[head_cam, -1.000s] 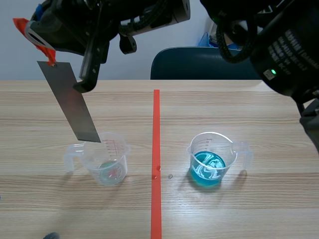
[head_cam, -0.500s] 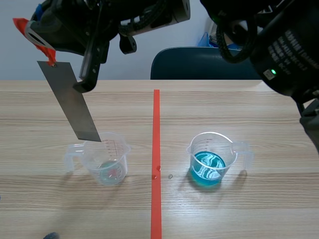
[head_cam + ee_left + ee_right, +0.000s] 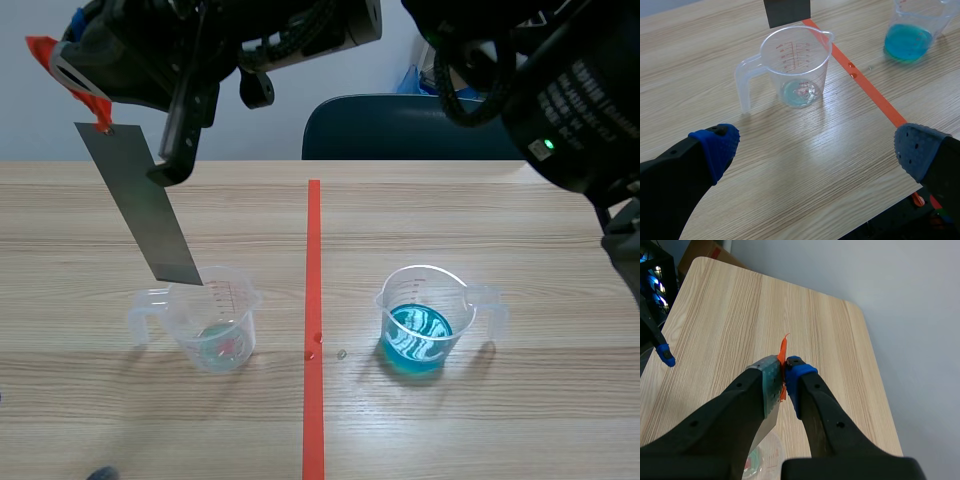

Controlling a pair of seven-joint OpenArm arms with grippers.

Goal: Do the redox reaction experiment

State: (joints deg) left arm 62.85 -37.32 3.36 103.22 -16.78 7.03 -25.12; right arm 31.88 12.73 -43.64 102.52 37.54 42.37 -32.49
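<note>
Here the right end effector [image 3: 783, 376] pinches the orange tab [image 3: 784, 347] of the metal strip [image 3: 140, 205] hanging upper left of the frame. The left end effector [image 3: 816, 147] gapes wide, empty.

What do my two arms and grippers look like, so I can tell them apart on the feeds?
Both are black. The left gripper has two thick fingers tipped with blue dotted pads. The right gripper has one blue pad and one grey-green pad. The right arm carries white lettering, a green light and looped black cables.
</note>
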